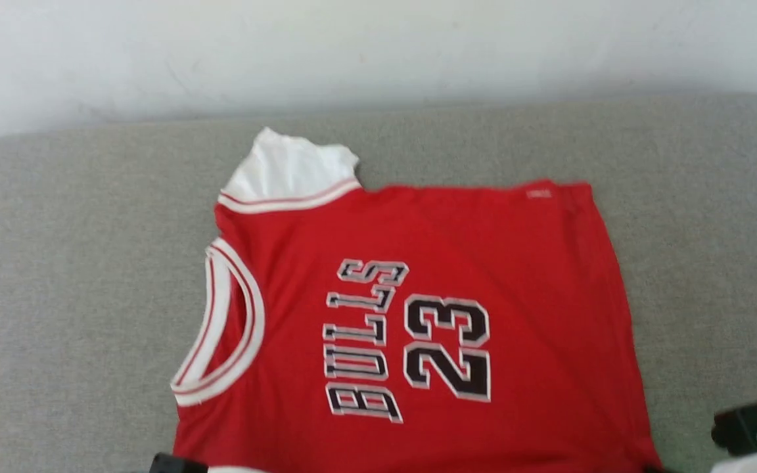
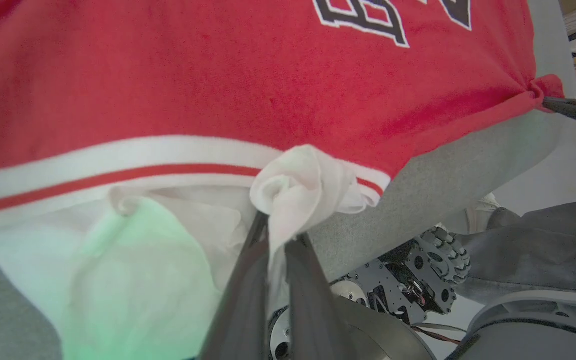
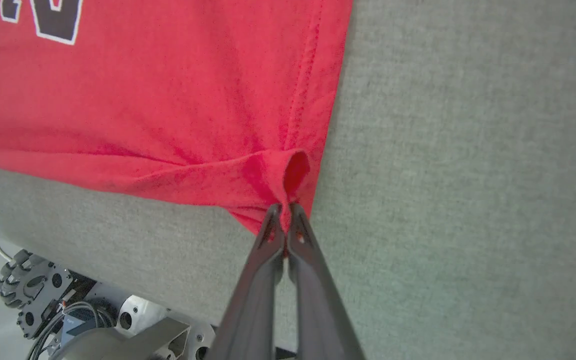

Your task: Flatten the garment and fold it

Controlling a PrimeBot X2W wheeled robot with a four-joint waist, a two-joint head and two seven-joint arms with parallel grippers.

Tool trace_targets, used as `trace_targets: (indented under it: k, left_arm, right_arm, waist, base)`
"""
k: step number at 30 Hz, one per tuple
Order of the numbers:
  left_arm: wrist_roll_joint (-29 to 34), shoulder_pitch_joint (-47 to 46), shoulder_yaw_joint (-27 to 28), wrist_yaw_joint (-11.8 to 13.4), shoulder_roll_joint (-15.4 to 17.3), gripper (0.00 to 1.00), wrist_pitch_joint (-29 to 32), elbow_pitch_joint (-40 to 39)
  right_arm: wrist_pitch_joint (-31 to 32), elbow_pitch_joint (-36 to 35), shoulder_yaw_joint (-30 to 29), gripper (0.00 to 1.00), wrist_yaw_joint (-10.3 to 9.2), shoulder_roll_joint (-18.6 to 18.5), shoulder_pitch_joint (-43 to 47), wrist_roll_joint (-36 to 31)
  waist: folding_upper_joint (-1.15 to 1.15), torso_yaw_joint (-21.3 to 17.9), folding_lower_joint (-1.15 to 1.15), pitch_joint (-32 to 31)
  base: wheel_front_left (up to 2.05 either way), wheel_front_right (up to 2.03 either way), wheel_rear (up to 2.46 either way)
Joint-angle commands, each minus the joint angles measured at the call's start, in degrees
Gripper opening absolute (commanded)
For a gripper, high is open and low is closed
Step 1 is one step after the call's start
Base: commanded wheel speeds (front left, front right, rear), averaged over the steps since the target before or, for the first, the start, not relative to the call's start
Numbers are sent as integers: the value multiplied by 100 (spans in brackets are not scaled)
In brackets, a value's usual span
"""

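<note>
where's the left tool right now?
Left wrist view: the left tool is shut on a bunched white sleeve of the garment, by the striped trim, at the near edge of the grey surface.

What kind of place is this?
Probably an indoor room or lab: a grey cloth-covered surface stands before a plain pale wall, with a red garment spread on it.
</note>
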Motion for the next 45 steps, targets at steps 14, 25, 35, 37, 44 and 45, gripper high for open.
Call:
trace_targets:
  k: [14, 25, 35, 37, 44, 45]
  left_arm:
    - [241, -64, 197, -19, 385, 0, -197, -438]
    - [1371, -2076, 247, -617, 487, 0, 338, -227]
    - [1725, -3440, 295, -1161, 76, 0, 394, 590]
    - [1764, -3568, 248, -1240, -45, 0, 350, 782]
    - [1803, -3647, 20, -1350, -417, 1, 255, 1516]
    - [1788, -3634, 4, -1345, -477, 18, 230, 1607]
  right_arm:
    - [124, -647, -585, 0, -10, 203, 391, -158]
    - [-210, -690, -381, 0, -10, 28, -1033, -498]
    - [-309, -234, 20, 0, -10, -77, -2243, -639]
    - [-295, -101, 133, 0, -10, -83, -2413, -640]
    - [-161, 411, 502, 0, -10, -69, -2699, -504]
    - [-164, 470, 508, 0, -10, -62, -2712, -473]
  waist:
    - [0, 58, 1, -120]
    - [0, -122, 1, 695]
    - [0, -272, 1, 1443]
    - [0, -272, 1, 1560]
    - [0, -220, 1, 1718]
    - [0, -208, 1, 1714]
  base:
    - [0, 0, 0]
    - [0, 0, 0]
    - [0, 0, 0]
    - [0, 0, 0]
    - [0, 0, 0]
    - [0, 0, 0]
